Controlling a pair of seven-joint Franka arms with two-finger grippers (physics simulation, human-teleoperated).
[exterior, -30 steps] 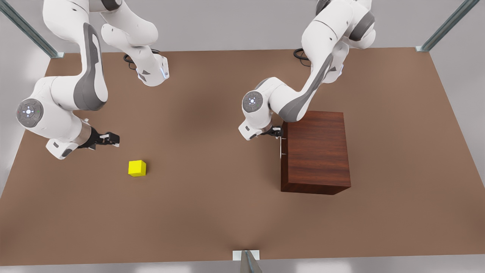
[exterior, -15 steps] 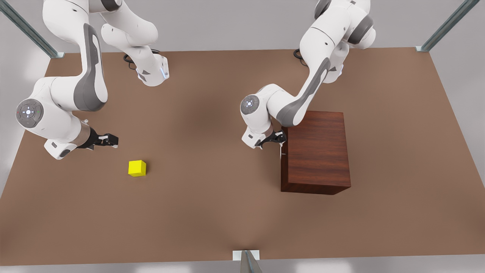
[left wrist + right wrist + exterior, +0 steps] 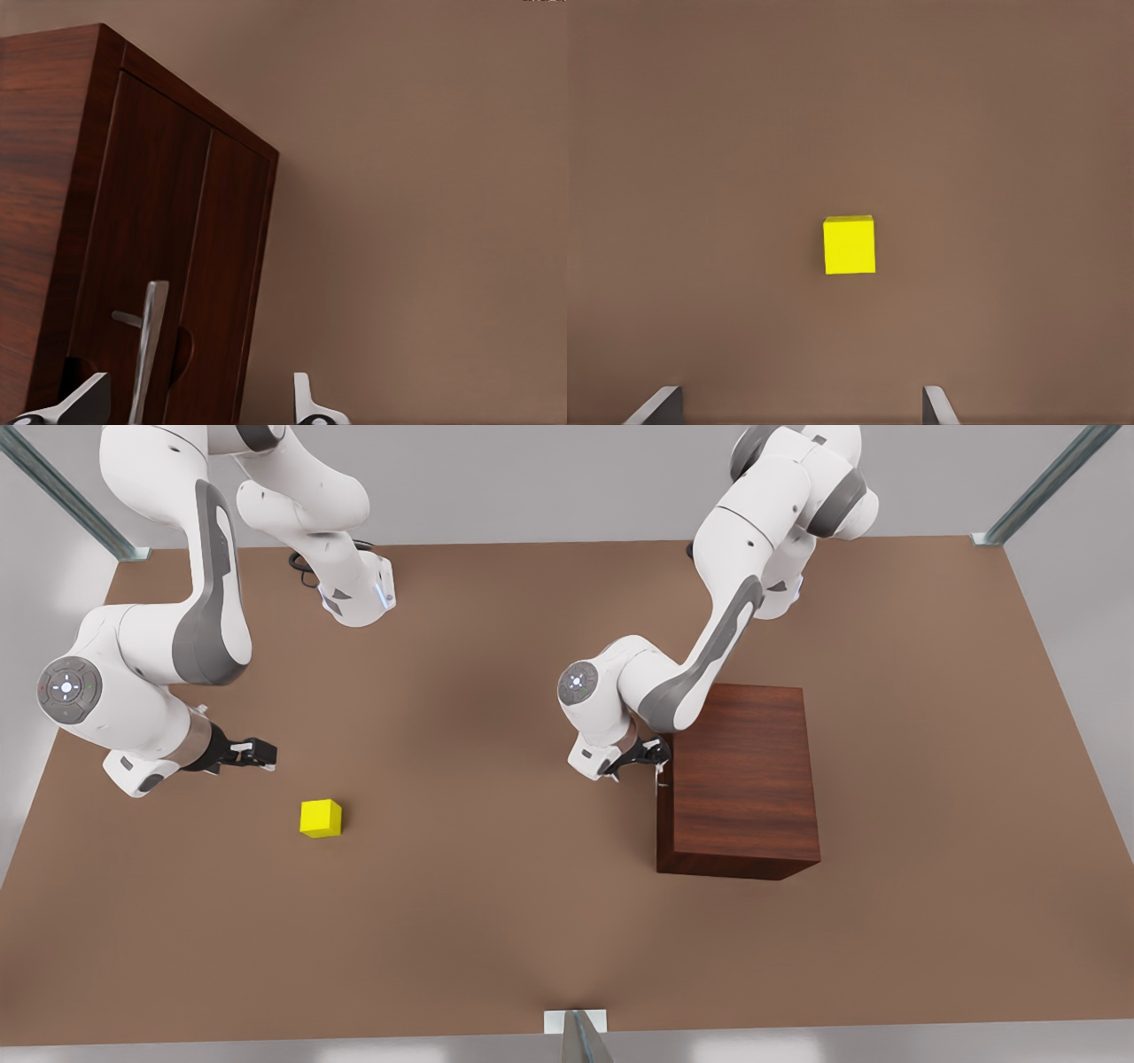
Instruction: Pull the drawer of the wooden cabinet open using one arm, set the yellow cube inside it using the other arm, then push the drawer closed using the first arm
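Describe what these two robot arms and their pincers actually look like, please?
Both arms are glossy white, built of rounded segments with grey panels along the links and a round grey cap with small lights at one joint. Black cables coil at their bases. The left gripper and right gripper are black with pale, silvery fingertips.
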